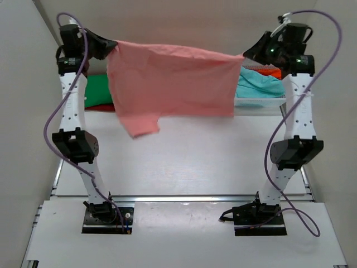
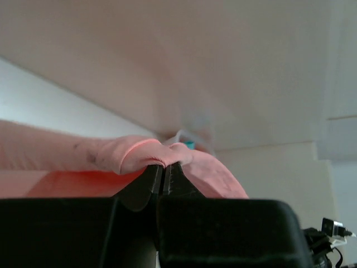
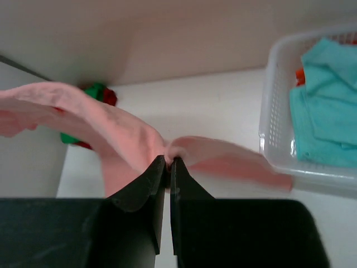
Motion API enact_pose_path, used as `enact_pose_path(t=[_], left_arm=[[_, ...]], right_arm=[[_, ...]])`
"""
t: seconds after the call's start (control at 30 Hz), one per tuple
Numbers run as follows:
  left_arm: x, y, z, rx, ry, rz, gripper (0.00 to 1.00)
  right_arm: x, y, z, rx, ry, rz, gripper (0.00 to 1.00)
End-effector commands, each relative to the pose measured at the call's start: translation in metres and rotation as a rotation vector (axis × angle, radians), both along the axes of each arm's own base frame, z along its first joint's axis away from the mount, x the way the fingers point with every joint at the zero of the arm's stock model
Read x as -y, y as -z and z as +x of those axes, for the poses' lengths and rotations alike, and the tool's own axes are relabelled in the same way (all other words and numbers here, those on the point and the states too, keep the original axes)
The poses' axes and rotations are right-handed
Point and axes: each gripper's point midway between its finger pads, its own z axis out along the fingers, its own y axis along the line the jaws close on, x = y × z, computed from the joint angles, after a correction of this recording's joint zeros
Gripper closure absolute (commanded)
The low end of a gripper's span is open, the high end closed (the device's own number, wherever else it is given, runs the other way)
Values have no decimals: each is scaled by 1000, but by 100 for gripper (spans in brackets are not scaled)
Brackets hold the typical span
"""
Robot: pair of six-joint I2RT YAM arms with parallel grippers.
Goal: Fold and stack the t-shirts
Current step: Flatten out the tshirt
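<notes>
Arms reared upright, elbows bent; left gripper (image 1: 113,49) and right gripper (image 1: 247,54) each clamp an upper corner of the salmon-pink t-shirt (image 1: 173,84), which hangs stretched between them above the far half of the table (image 1: 195,167).

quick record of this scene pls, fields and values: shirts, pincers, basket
held item: salmon-pink t-shirt, hanging spread between both arms above the table
left pincer: shut on one top corner of the shirt
right pincer: shut on the other top corner
basket: white, far right, holds teal t-shirt and orange t-shirt
far left: green t-shirt and red t-shirt bunched together
fold: not yet begun
</notes>
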Motion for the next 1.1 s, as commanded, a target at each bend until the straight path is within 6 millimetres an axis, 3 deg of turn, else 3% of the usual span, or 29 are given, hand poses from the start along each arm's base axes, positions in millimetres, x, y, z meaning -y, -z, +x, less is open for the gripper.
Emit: enact_pose_path(t=[0.0,0.03,0.07,0.1,0.13,0.17,0.2,0.23,0.27,0.3,0.33,0.37,0.43,0.47,0.5,0.57,0.6,0.63,0.67,0.7,0.73,0.77,0.87,0.93,0.97,1.03,1.07], left_arm=[[1,-163,-84,417,17,-11,100],[-1,-165,-91,425,8,19,100],[1,-156,-96,401,10,52,100],[2,-131,-90,341,11,55,100],[6,-135,-103,360,27,66,100],[5,-110,-106,311,26,61,100],[13,-71,-100,247,41,45,100],[18,-84,-117,302,36,38,100],[19,-48,-123,237,32,13,100],[24,-7,-124,172,42,-5,100],[28,-3,-135,179,37,-7,100],[26,33,-145,109,29,-3,100],[32,87,-167,-9,34,14,100],[34,121,-184,-73,38,23,100],[35,158,-197,-155,38,27,100],[30,195,-226,-226,17,50,100],[30,220,-241,-272,16,64,100],[38,248,-257,-332,36,86,100],[36,258,-266,-347,33,101,96],[33,283,-278,-406,30,103,92],[34,300,-291,-448,36,107,81],[33,304,-295,-453,35,114,76],[34,326,-318,-525,53,141,62],[31,328,-326,-541,46,161,69],[27,328,-328,-539,39,179,83],[23,328,-335,-557,26,201,96],[18,327,-339,-565,10,220,97]], right_arm=[[9,-100,-39,267,-14,48,100],[10,-87,-38,231,-12,55,100],[10,-84,-41,223,-22,53,100],[9,-67,-40,175,-25,64,99],[8,-50,-40,136,-31,55,100],[6,-44,-42,125,-35,50,100],[0,-23,-42,77,-57,53,100],[-3,3,-42,15,-72,59,100],[-5,6,-45,17,-78,50,100],[-11,28,-49,-28,-96,43,100],[-14,55,-55,-86,-103,42,100],[-16,69,-58,-113,-94,36,100],[-18,132,-80,-251,-76,11,100],[-15,141,-87,-261,-47,-15,100],[-17,162,-106,-302,-49,-23,100],[-18,209,-143,-397,-32,-67,100],[-21,219,-151,-405,-39,-84,100],[-21,243,-170,-455,-44,-100,100],[-21,267,-185,-511,-41,-100,100],[-23,271,-192,-510,-50,-104,100],[-20,290,-207,-558,-46,-105,100],[-18,304,-217,-594,-40,-109,100],[-11,320,-236,-645,-17,-144,100],[-6,326,-244,-658,-12,-176,100],[-4,330,-249,-676,-8,-177,100],[2,333,-256,-689,14,-201,100],[2,333,-258,-690,12,-202,100]])
